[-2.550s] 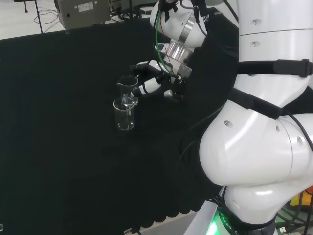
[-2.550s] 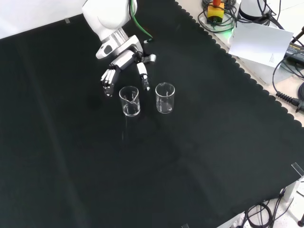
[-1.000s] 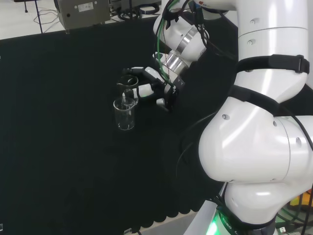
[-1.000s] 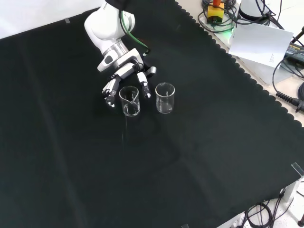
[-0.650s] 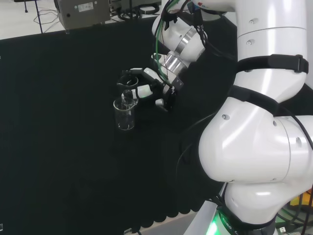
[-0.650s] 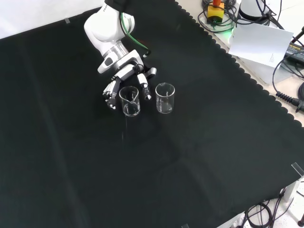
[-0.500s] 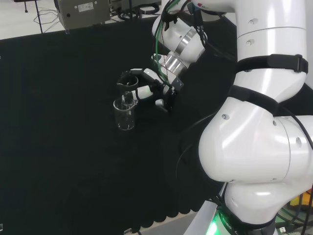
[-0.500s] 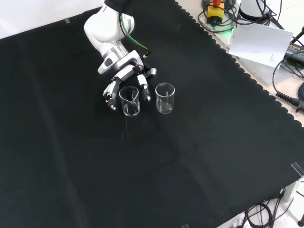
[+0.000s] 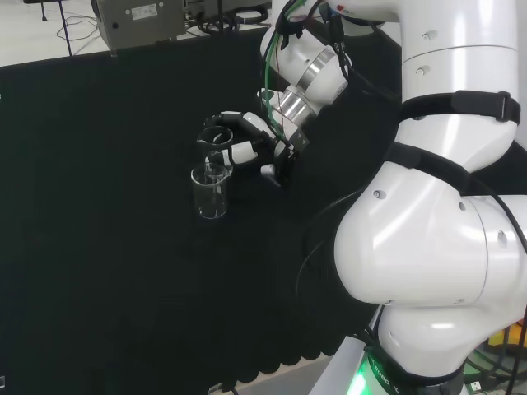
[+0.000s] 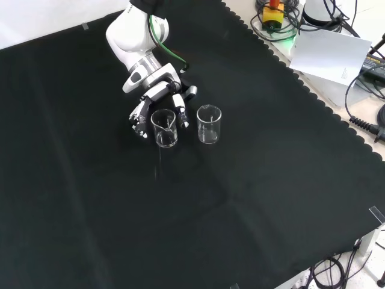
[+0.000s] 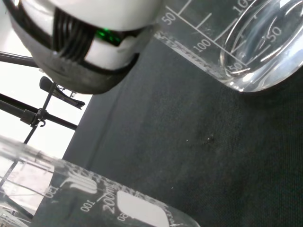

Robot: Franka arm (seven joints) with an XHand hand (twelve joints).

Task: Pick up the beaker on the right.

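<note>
Two clear glass beakers stand upright on the black cloth. In the front view they are side by side, one on the left [image 10: 164,128] and one on the right [image 10: 209,124]. The hand [image 10: 157,95] reaches down from the top of that view to the left beaker. Its fingers [image 10: 138,116] lie on the beaker's left and the thumb [image 10: 179,115] in the gap between the beakers. In the head view this is the far beaker [image 9: 216,140], with the hand [image 9: 255,141] at its right; the other beaker [image 9: 212,192] stands nearer. Contact with the glass cannot be told. The wrist view has both beakers close, a base [image 11: 255,47] and a wall [image 11: 90,194].
The arm's white links [image 9: 445,214] stand at the right of the head view. A grey box [image 9: 136,20] sits beyond the cloth's far edge there. In the front view, white paper [image 10: 331,53] and cables lie past the cloth's scalloped edge at the upper right.
Since 2.5 s ago the hand has moved towards the front view's left beaker, so fingers and thumb now flank it. Both beakers stand where they were.
</note>
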